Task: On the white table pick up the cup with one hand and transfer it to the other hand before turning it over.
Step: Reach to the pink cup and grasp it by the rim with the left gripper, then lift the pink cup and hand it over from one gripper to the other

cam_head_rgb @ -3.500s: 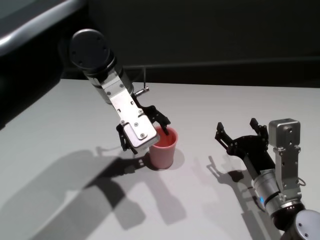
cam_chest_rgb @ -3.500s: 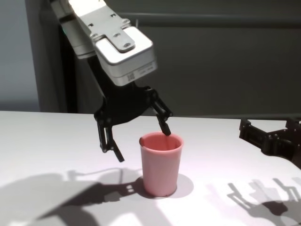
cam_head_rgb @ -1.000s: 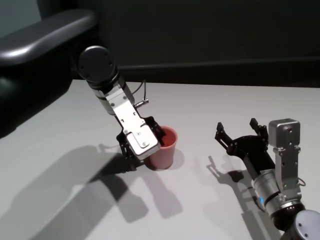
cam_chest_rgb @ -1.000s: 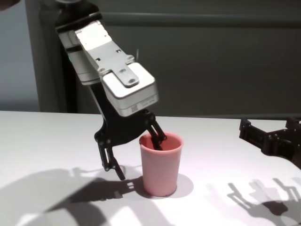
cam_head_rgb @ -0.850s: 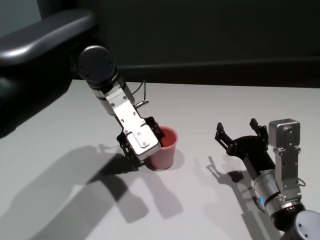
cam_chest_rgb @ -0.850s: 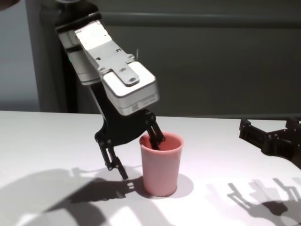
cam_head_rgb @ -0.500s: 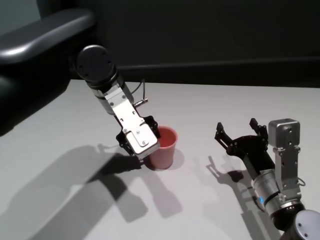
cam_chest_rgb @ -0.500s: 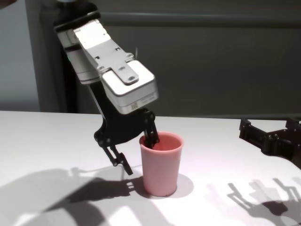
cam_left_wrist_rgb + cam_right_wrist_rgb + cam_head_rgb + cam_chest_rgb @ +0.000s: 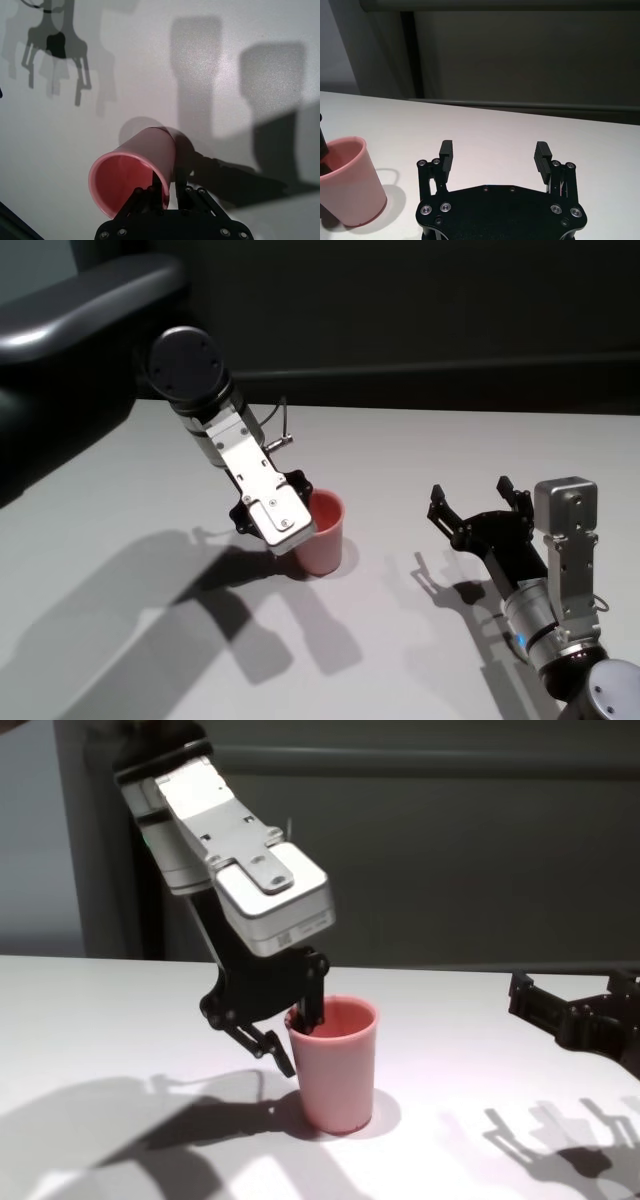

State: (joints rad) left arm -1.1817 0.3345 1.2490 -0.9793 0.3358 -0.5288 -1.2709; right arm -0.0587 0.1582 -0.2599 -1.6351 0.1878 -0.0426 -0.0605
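The pink cup (image 9: 322, 532) (image 9: 335, 1070) is near the middle of the white table (image 9: 420, 450), leaning a little, with its base at the tabletop. My left gripper (image 9: 297, 1030) (image 9: 170, 192) comes down from the left and is still closing on the cup's rim wall, one finger inside and one outside. In the left wrist view the cup (image 9: 135, 170) shows its open mouth. My right gripper (image 9: 470, 502) (image 9: 493, 152) rests low over the table to the cup's right, open and empty, pointing away from me. The right wrist view catches the cup (image 9: 347, 185) off to one side.
A dark grey wall panel (image 9: 480, 850) rises behind the table's far edge. The left arm's white housing (image 9: 240, 850) hangs above and to the left of the cup. Strong arm shadows (image 9: 150, 620) fall across the near left of the table.
The left gripper's fingers are closing towards the cup's wall, the outer finger swinging in against its side. The cup has shifted slightly left and tipped a little. The right arm has not moved.
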